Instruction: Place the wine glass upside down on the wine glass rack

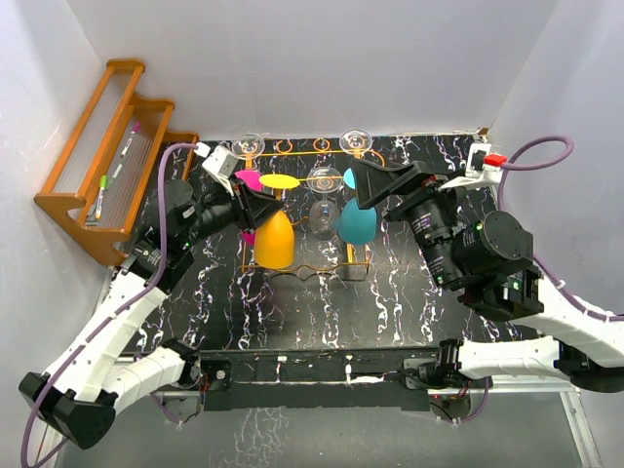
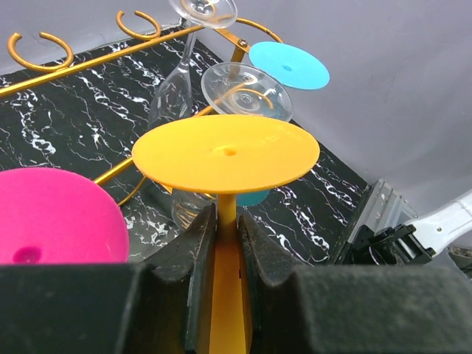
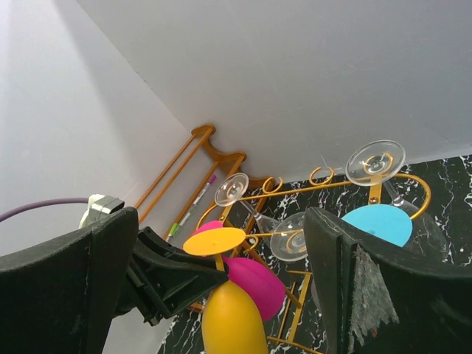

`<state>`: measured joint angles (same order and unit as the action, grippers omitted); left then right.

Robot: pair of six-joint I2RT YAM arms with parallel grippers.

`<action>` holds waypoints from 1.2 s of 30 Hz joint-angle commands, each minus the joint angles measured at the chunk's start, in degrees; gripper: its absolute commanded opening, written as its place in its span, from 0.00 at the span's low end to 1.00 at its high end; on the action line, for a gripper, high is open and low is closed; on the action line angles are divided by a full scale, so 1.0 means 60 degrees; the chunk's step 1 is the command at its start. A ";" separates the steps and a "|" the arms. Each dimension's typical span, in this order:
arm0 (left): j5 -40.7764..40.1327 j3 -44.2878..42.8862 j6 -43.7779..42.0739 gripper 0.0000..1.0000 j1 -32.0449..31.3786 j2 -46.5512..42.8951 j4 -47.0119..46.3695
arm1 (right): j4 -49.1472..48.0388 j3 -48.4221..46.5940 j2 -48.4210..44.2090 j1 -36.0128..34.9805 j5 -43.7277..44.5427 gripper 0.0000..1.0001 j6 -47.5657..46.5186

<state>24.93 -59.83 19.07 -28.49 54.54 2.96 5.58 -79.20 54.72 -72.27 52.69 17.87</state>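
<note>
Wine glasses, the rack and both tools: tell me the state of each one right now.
Yellow wine glass: upside down, stem clamped.
Left tool: shut on the yellow wine glass's stem.
Right tool: open, holding nothing.
Wine glass rack: upright on the table.
Pink glass: upside down, beside the yellow one.
Teal glass: upside down at the rack.
Clear glasses: upside down, feet at the rack's rails.

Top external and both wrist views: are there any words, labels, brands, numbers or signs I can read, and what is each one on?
No text can be read in any view.
On the markers in the wooden rack: any print is too small to read.
On the white module with a red tab by the right arm: no legible marking.
On the yellow wine glass: plain, no label.
</note>
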 commanded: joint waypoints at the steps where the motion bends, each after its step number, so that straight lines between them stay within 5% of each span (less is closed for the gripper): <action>1: -0.0230 -0.0070 -0.0084 0.00 -0.0121 0.0133 -0.0565 | -0.0414 0.0195 -0.0268 -0.0036 0.0087 0.98 -0.0112; 30: -0.0821 -0.0384 -0.0073 0.00 -0.0253 0.0973 -0.0457 | -0.0814 0.0946 -0.0988 -0.0036 -0.0168 0.98 -0.0027; 36: -0.0760 -0.0357 -0.0015 0.13 -0.0259 0.0934 -0.0362 | -0.0814 0.0997 -0.1077 -0.0030 -0.0155 0.98 -0.0013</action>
<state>20.36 -60.03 18.68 -29.80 60.58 1.61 2.83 -73.23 49.21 -72.27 52.18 18.06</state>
